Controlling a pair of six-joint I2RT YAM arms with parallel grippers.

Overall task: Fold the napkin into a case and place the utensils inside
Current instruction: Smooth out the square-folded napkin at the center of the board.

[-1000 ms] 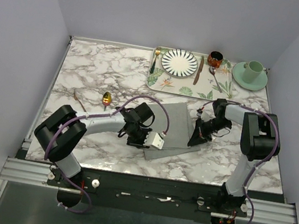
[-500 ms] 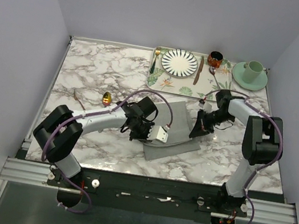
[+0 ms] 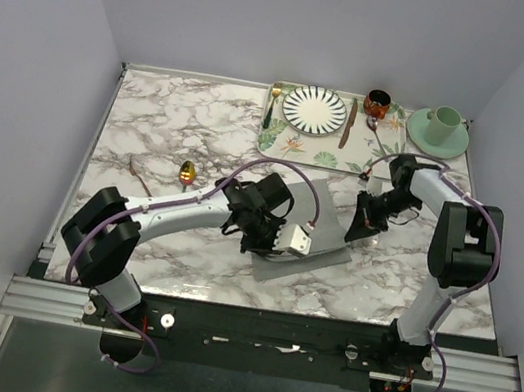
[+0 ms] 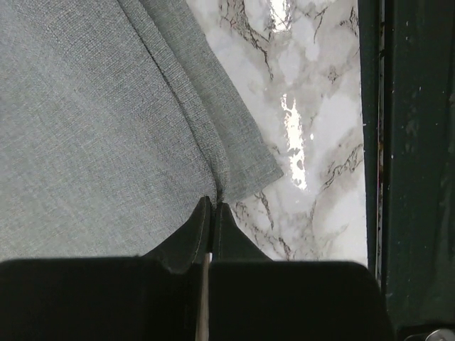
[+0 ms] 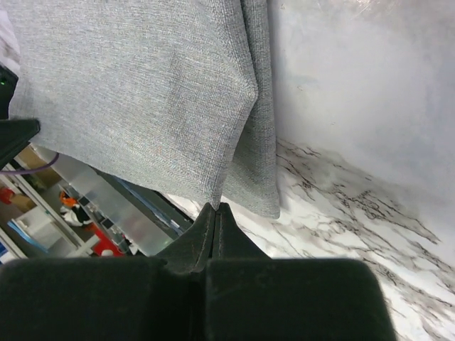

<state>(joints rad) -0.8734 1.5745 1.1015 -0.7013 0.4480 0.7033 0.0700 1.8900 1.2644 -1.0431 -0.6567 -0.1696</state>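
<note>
Napkin (image 3: 327, 216) sits mid-frame on marble table (image 3: 174, 120), layered along its near edge, bare marble to left and right. Left gripper (image 4: 212, 213) jaws pinched tight on napkin hem. Right gripper (image 5: 217, 211) jaws pinched tight on napkin's right edge. Spoon (image 3: 186, 173) mid-left, well apart. Tray (image 3: 322, 154) just above napkin. Plain grey walls.

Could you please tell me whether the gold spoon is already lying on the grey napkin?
No, the gold spoon lies on the bare marble table, well apart from the napkin that both grippers hold.
</note>
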